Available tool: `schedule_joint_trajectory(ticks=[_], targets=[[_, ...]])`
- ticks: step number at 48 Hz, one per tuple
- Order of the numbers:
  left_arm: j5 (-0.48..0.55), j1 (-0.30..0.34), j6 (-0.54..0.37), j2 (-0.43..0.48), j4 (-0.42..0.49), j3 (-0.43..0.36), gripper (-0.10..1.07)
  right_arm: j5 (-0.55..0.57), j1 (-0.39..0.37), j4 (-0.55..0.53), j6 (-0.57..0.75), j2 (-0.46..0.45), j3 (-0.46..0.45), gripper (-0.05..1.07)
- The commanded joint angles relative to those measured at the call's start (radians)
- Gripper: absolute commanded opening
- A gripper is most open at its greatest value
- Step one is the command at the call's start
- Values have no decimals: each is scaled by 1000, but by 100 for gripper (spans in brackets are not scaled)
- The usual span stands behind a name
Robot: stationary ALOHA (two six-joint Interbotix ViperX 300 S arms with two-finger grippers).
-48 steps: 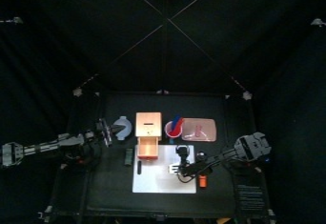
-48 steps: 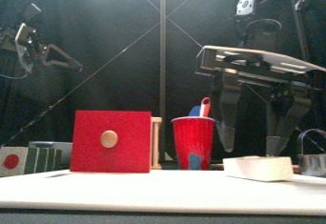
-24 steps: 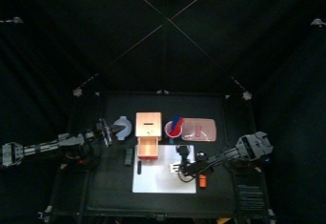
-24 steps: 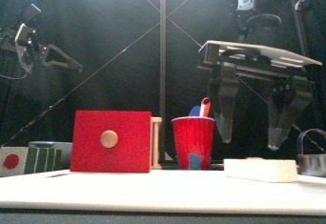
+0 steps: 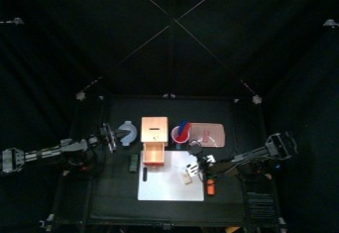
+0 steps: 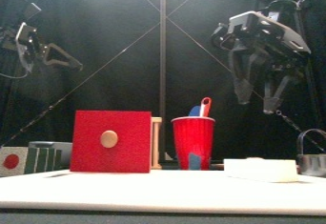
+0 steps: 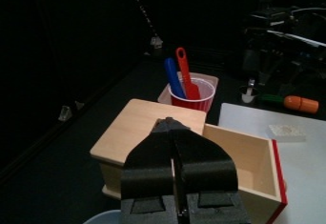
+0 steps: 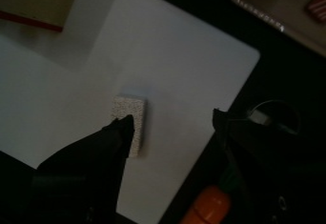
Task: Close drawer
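Spread wide and holding nothing, my right gripper (image 5: 209,164) hangs lower right of the table's middle, while the drawer (image 5: 155,154) juts left of it, long axis up the frame, nearer my closed left gripper (image 5: 123,132).

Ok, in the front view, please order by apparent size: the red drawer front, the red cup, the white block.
1. Red drawer front, clearly largest.
2. Red cup.
3. White block, lowest and flattest, though nearer the camera, so its true size is unsure.
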Motion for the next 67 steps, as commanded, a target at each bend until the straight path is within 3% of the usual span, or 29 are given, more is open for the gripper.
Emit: schedule_joint_trajectory(ticks=[1, 17, 25, 33, 48, 67], targets=[[-9, -6, 2, 18, 3, -48, 11, -3, -21, -35, -61, -86, 23, 95], [-9, -31, -2, 95, 0, -95, 11, -126, -75, -146, -288, -264, 132, 95], [-9, -72, -3, 100, -8, -103, 11, -252, -118, -215, -394, -348, 178, 95], [-9, -110, -2, 100, -35, -107, 11, -413, -170, -305, -405, -405, 216, 95], [-9, -130, -3, 100, -41, -107, 11, -627, -225, -456, -405, -431, 284, 95], [-9, -130, -5, 100, -52, -104, 11, -683, -232, -480, -405, -433, 291, 95]])
